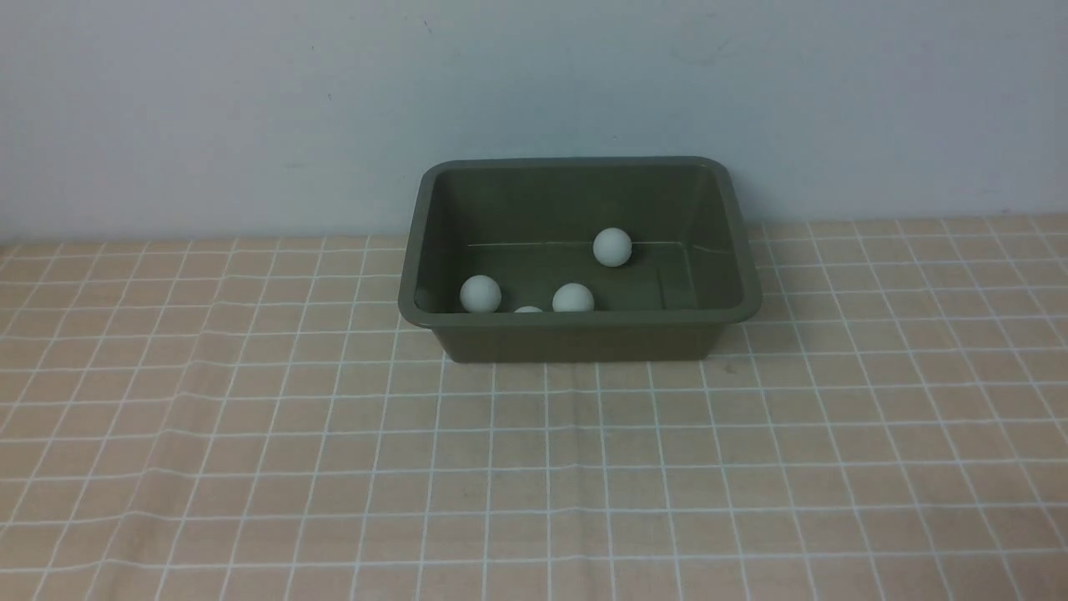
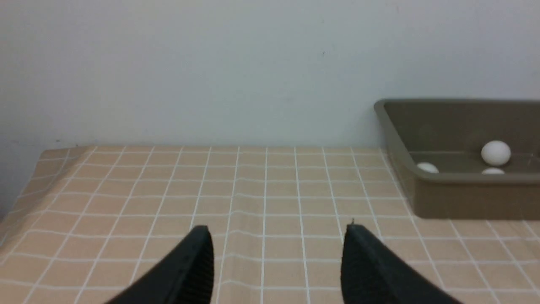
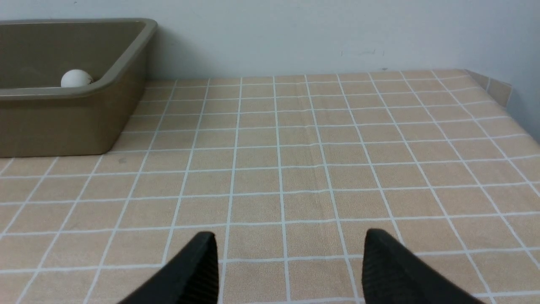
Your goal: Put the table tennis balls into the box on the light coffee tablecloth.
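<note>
Both the left gripper (image 2: pixel 276 240) and the right gripper (image 3: pixel 289 249) have their black ribbed fingers apart, holding nothing above the cloth (image 1: pixel 534 467). The smooth green box (image 1: pixel 576 330) with rounded corners stands on this tan cloth with white grid lines, close to a pale wall (image 1: pixel 250 108). Four white balls (image 1: pixel 612 247) are visible inside it.

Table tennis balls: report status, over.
Both tools, left and right, open, empty. Four table tennis balls visible inside box; a fifth not seen. No balls on the tablecloth, nothing blocking.
</note>
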